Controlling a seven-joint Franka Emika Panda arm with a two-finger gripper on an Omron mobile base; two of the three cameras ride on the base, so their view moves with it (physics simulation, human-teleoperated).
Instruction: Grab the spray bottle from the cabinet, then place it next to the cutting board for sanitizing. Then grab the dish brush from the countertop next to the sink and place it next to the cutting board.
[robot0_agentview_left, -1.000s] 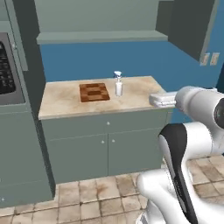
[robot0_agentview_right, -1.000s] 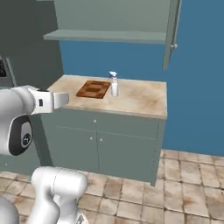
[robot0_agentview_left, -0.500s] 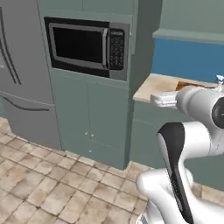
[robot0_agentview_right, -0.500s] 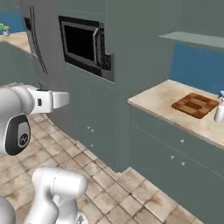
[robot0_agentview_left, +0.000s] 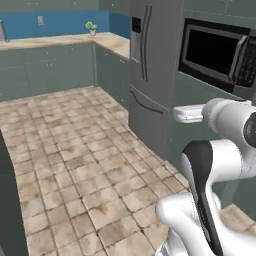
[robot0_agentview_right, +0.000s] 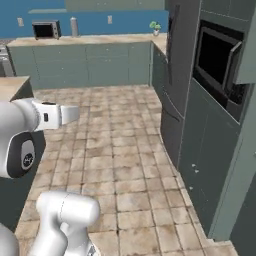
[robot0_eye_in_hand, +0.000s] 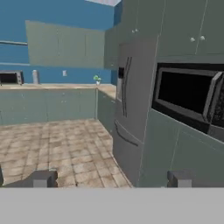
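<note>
1. Presently the gripper (robot0_eye_in_hand: 111, 179) has its two dark finger tips (robot0_eye_in_hand: 43, 178) standing far apart near the lower edge of the hand view, jaws wide with nothing between them; it carries no load because no pickup is in hand.
2. Fridge (robot0_agentview_left: 150, 80) and built-in microwave (robot0_agentview_left: 215, 52) occupy the tall grey-green column the cameras face; the hand view looks along the same wall.
3. Tiled floor (robot0_agentview_right: 110, 150) spreads between the robot and a far counter (robot0_agentview_right: 85, 40), which bears a small appliance (robot0_agentview_right: 45, 30) and a potted plant (robot0_agentview_right: 155, 26).
4. Spray bottle, cutting board, cabinet shelf and dish brush cannot be located in these views.
5. Judged stage: the base appears to be travelling between stations, arm (robot0_agentview_left: 192, 114) held level and forward, presumably for clearance.
</note>
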